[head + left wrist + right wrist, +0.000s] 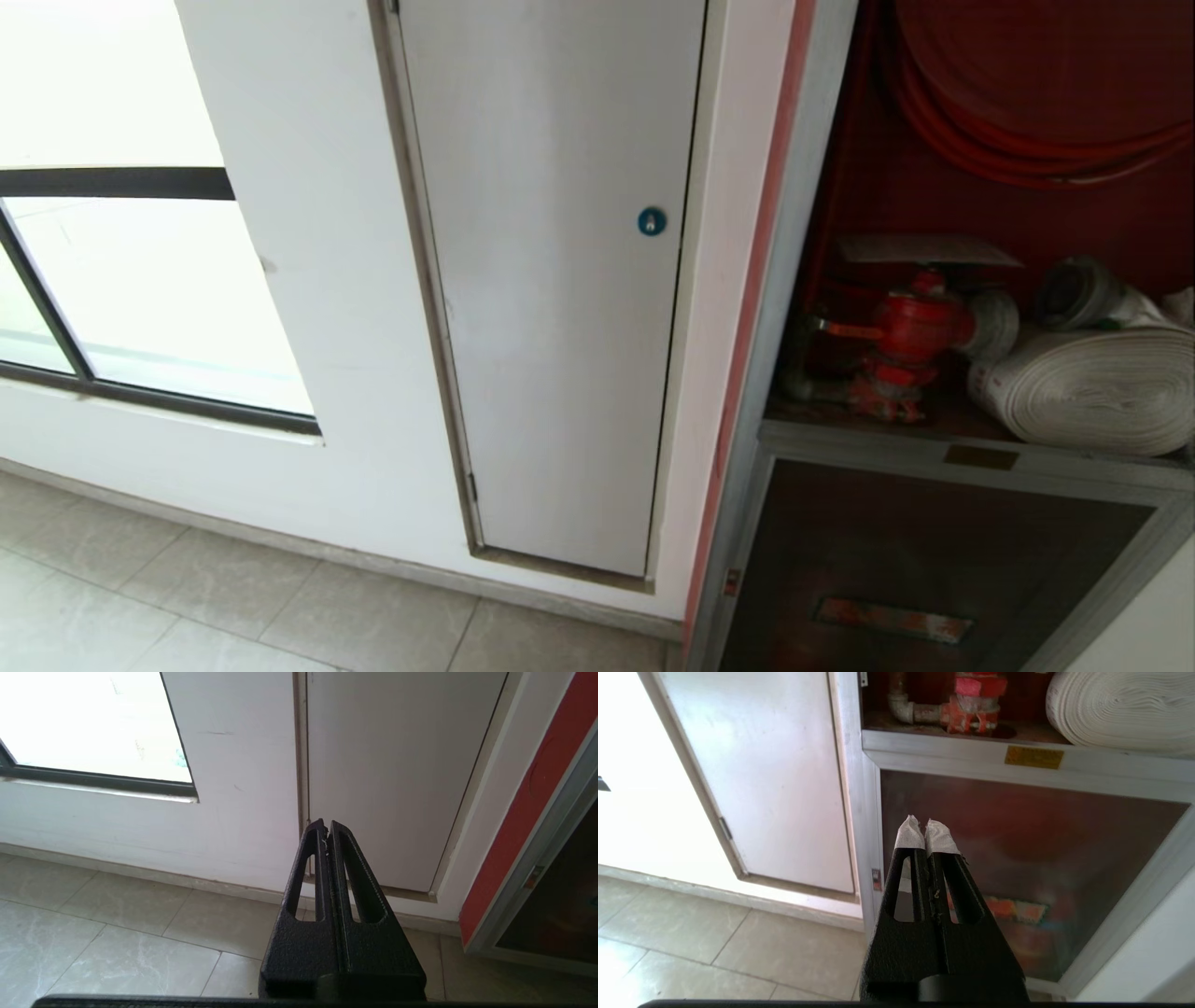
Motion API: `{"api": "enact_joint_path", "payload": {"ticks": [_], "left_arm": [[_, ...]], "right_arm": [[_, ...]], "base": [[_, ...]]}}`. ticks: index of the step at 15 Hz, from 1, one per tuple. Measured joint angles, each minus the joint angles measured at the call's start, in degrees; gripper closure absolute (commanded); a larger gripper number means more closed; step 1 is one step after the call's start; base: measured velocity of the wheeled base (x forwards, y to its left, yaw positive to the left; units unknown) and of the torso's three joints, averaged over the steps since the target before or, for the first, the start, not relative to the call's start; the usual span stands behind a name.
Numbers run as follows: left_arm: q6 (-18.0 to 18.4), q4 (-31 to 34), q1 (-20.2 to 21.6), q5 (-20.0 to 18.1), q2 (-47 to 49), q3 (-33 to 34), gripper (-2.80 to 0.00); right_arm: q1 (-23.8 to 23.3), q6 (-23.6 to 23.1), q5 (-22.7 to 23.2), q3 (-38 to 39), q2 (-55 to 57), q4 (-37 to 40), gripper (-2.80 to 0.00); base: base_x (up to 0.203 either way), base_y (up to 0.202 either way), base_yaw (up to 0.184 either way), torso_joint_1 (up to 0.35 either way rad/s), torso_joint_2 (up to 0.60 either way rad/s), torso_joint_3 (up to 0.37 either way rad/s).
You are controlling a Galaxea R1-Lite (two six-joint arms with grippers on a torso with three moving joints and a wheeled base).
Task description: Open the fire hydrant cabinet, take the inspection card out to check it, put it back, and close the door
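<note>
Right claw: my right gripper (924,828) hangs low before the cabinet's lower dark panel (1017,858), its taped tips pressed together, holding nothing.
Left claw: my left gripper (325,828) hangs above the floor tiles (117,933), pointing at the foot of the plain white door (397,779); its black fingers are closed against each other and empty.
Fire hydrant cabinet: the fire hydrant cabinet (780,308) stands at my right, its upper compartment open to view, red inside.
Inside: a red hose reel (1027,103) hangs at the top; a red valve (910,331) stands at the left on the shelf; a white rolled hose (1092,387) lies just beside it at the right.
Inspection card: a pale sheet (924,249), seen edge-on, lies level just above the valve; I cannot tell if it is the card.
Door: the cabinet's own glass door is in none of my views.
Surroundings: the white door, with a round blue lock (652,221), sits between the cabinet and a bright window (140,280).
Edges: a silver rail with a small brass plate (1034,757) divides the shelf from the lower panel.
Open room: bare tiled floor spreads below the wall, at my left.
</note>
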Motion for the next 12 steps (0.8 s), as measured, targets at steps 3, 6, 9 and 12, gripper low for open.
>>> {"api": "enact_joint_path", "payload": {"ticks": [3, 6, 9, 12], "left_arm": [[0.0, 0.0, 0.0, 0.0, 0.0, 0.0, 0.00], [0.0, 0.0, 0.0, 0.0, 0.0, 0.0, 0.00], [0.0, 0.0, 0.0, 0.0, 0.0, 0.0, 0.00], [0.0, 0.0, 0.0, 0.0, 0.0, 0.0, 0.00]], "right_arm": [[0.0, 0.0, 0.0, 0.0, 0.0, 0.0, 0.00], [0.0, -0.1, 0.0, 0.0, 0.0, 0.0, 0.00], [0.0, -0.1, 0.0, 0.0, 0.0, 0.0, 0.00], [0.0, -0.1, 0.0, 0.0, 0.0, 0.0, 0.00]], "base": [[-0.198, 0.000, 0.001, 0.000, 0.00, 0.005], [-0.196, 0.000, 0.000, 0.003, 0.00, 0.005], [-0.195, 0.000, 0.002, 0.001, 0.00, 0.003], [-0.151, 0.000, -0.001, -0.002, 0.00, 0.001]]}}
